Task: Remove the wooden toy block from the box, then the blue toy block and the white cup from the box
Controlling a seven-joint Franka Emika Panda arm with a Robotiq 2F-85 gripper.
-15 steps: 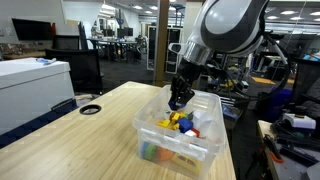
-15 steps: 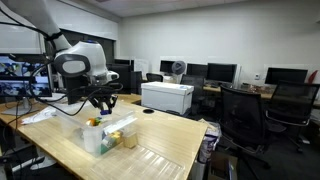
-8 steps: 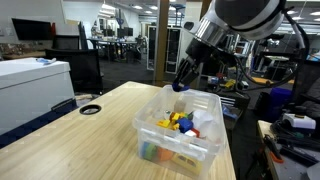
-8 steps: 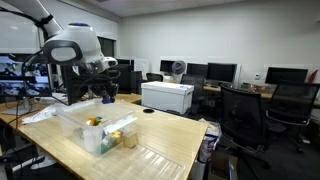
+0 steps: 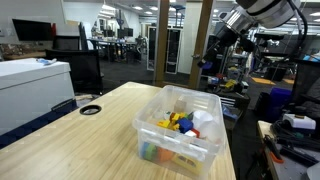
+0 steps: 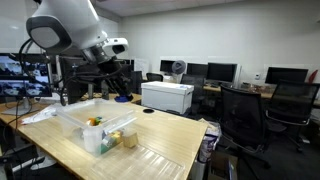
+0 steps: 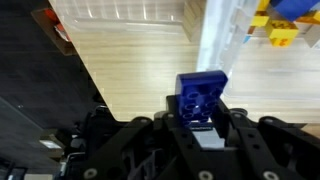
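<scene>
My gripper [image 7: 200,118] is shut on the blue toy block [image 7: 201,94], a studded blue plastic piece. It holds the block high in the air beyond the far side of the box in both exterior views [image 5: 208,66] [image 6: 122,90]. The clear plastic box [image 5: 176,141] [image 6: 84,136] stands on the wooden table, and its rim shows in the wrist view [image 7: 216,40]. Inside it lie yellow blocks [image 5: 178,122] [image 7: 277,26] and a white piece [image 5: 203,122] that may be the white cup; a pale tan wooden toy block stands on the table outside the far wall.
The wooden table [image 5: 90,140] has a black round grommet [image 5: 90,109] near its far left edge. A white cabinet [image 5: 35,85] stands beside it. A white printer [image 6: 167,96] and office chairs [image 6: 245,115] stand beyond the table.
My gripper has risen out of the box with the blue toy block in it and has swung up and away past the box's far side.
</scene>
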